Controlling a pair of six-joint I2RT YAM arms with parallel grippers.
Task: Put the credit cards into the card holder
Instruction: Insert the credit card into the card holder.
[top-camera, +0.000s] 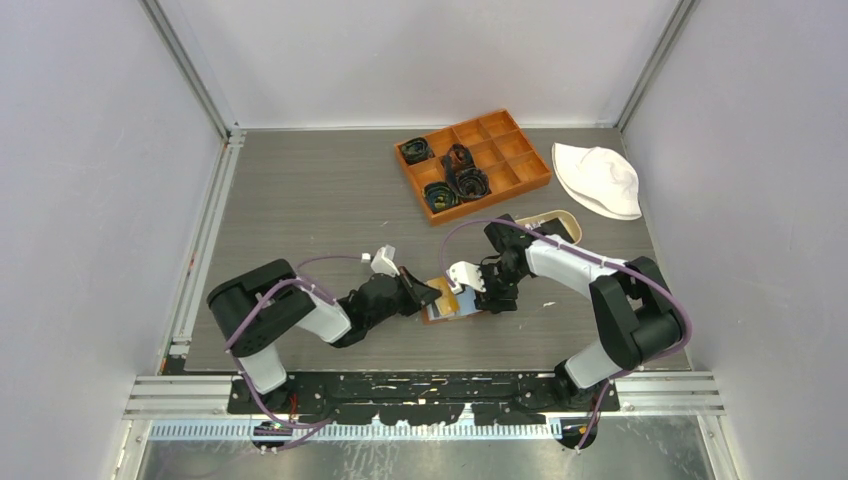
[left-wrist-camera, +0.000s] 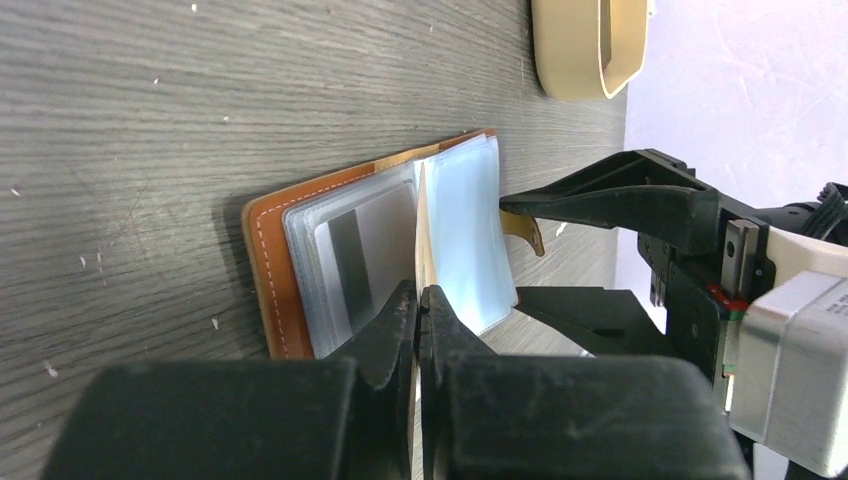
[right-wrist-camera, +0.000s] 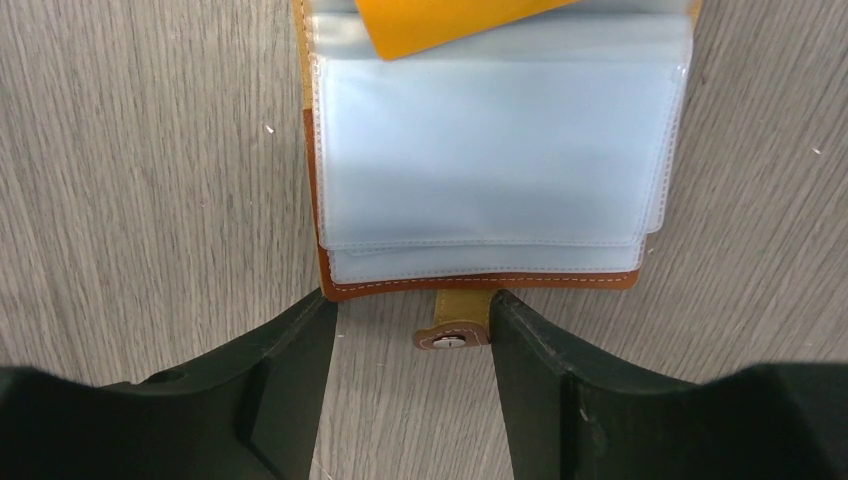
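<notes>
While the small brown leather card holder (top-camera: 455, 303) lies open on the grey wood-grain table (top-camera: 300, 200) between the arms, the left gripper (left-wrist-camera: 420, 300) is clenched on a thin tan sheet (left-wrist-camera: 420, 230) standing at its fold. The right gripper (right-wrist-camera: 410, 300) has its jaws released, straddling the snap tab (right-wrist-camera: 455, 325).

Lab test cell (3 white panel walls (top-camera: 420, 60), aluminium framing (top-camera: 190, 72)) around a grey table (top-camera: 300, 200)

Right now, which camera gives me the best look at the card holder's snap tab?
Right wrist: the snap tab sits centred between the fingers of the open right gripper, button visible, below the card holder. Left wrist shows it only edge-on, a curled tan strip. In top external it is too small to make out.
</notes>
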